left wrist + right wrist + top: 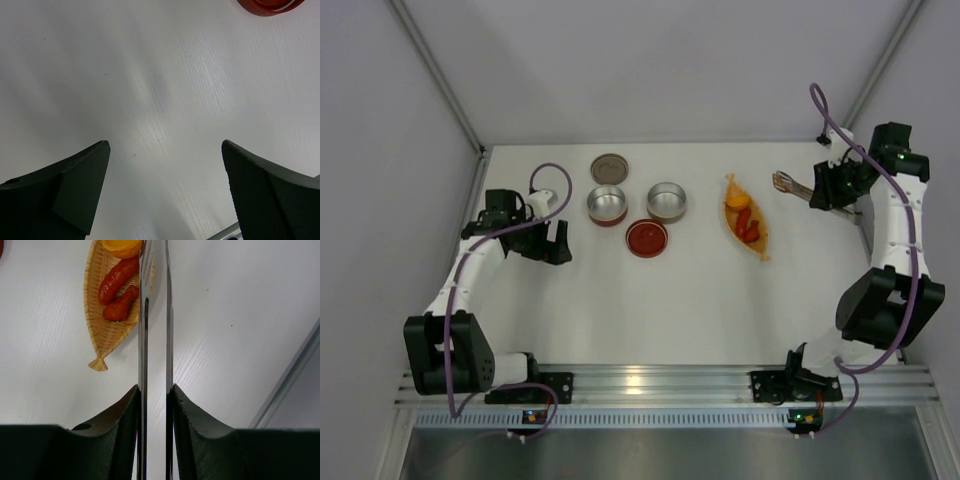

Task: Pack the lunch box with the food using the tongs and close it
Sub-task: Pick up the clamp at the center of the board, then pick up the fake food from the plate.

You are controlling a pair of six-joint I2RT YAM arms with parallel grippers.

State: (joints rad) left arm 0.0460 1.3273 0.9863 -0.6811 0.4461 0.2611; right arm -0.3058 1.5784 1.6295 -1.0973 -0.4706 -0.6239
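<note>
The tongs [788, 183] were pinched in the right claw [155, 397], just to the right of the food dish.

The right claw was shut narrow on the two thin metal arms. That was likely so the tips could point at the orange dish [745, 215] and reach the red sausage and drumstick and the round yellow piece [737, 200]. The left claw [558, 240] was wide and held nothing. It hung over the bare surface [700, 290] near the open tins [607, 204], maybe waiting to help. A red lid [647, 238] and a brown lid [609, 166] lay off the tins, so food could go in. The surface was white and flat, with pale walls around it.
</note>
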